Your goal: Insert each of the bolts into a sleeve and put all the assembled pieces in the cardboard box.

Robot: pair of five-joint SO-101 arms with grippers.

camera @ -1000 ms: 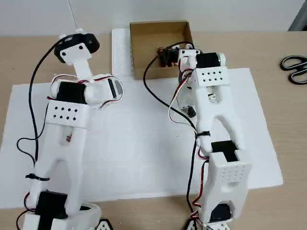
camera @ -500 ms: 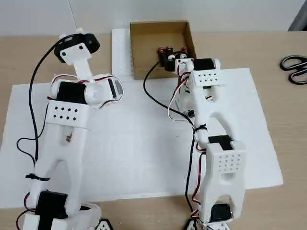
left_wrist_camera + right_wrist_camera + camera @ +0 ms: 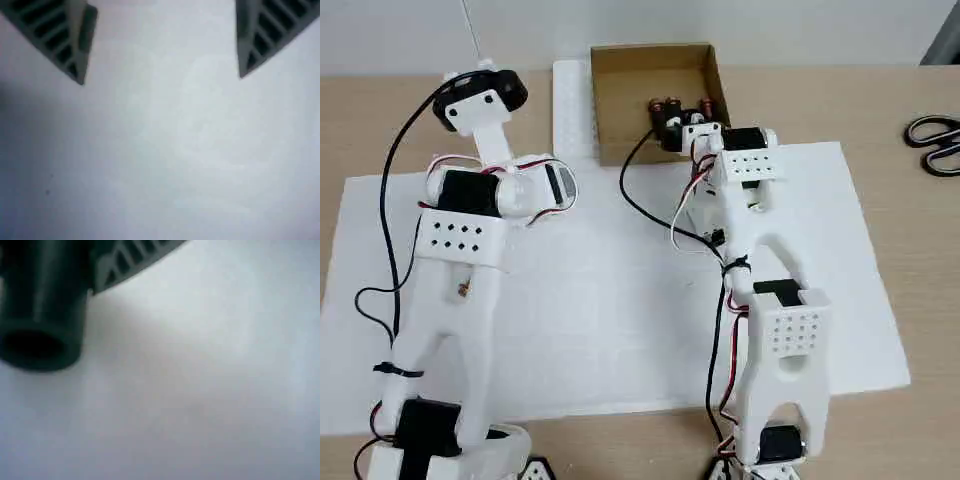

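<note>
Over the white sheet [image 3: 210,390], the right jaws grip a sleeve [image 3: 42,315].

You are driving a left arm [image 3: 460,270] and a right arm [image 3: 775,300] that are both wearing white printed shells, with black servo blocks [image 3: 470,190] showing at the joints. Grids of small round holes are dotting the flat plates [image 3: 792,333]. A thick black cable [image 3: 388,200] is looping along the left arm's outer side, while thin red, white and black wires [image 3: 705,215] are trailing beside the right arm. A rounded black camera housing [image 3: 480,95] is capping the left wrist. The left gripper [image 3: 161,75] is showing fingers [image 3: 70,40] with dark grey, wedge-shaped, ribbed tips.
</note>
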